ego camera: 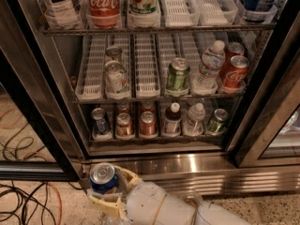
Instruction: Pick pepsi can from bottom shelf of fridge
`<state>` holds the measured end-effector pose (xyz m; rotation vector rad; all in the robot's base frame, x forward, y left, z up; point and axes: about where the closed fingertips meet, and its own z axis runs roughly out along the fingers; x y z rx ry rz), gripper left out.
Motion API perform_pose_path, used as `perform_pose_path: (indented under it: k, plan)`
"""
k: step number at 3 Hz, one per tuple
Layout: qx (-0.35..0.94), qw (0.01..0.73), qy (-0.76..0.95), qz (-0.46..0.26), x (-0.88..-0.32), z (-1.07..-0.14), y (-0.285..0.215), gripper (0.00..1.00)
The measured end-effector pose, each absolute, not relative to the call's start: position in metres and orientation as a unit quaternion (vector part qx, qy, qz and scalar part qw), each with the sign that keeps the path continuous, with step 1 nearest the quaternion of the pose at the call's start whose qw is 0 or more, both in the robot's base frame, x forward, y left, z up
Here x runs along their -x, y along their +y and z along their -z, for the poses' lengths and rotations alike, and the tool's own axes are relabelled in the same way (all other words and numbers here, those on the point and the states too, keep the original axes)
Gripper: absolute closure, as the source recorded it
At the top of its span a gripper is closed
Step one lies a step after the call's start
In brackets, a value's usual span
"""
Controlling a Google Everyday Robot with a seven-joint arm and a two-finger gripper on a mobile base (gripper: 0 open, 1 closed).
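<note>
My gripper [106, 187] is at the bottom left of the camera view, in front of the fridge's ribbed steel base panel [197, 172]. It is shut on the pepsi can [103, 178], a blue can with a silver top, held upright outside the fridge. The bottom shelf [154, 144] behind it holds another blue can [100, 121] at the far left, an orange-brown can [124, 124], a red can [147, 123], two bottles [172, 118] and a green can [217, 121].
The middle shelf holds silver cans [114, 76], a green can [177, 74], a water bottle [208, 67] and red Coca-Cola cans [234, 71]. Black door frames [269, 102] flank the opening. Cables [23, 200] lie on the floor at left.
</note>
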<state>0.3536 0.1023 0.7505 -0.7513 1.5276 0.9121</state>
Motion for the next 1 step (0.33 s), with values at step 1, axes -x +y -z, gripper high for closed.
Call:
perform_pose_path:
  k: [1]
  plan:
    - [0.320,0.569,0.651,-0.388,-0.3536,-0.7505,0.1023,1.00]
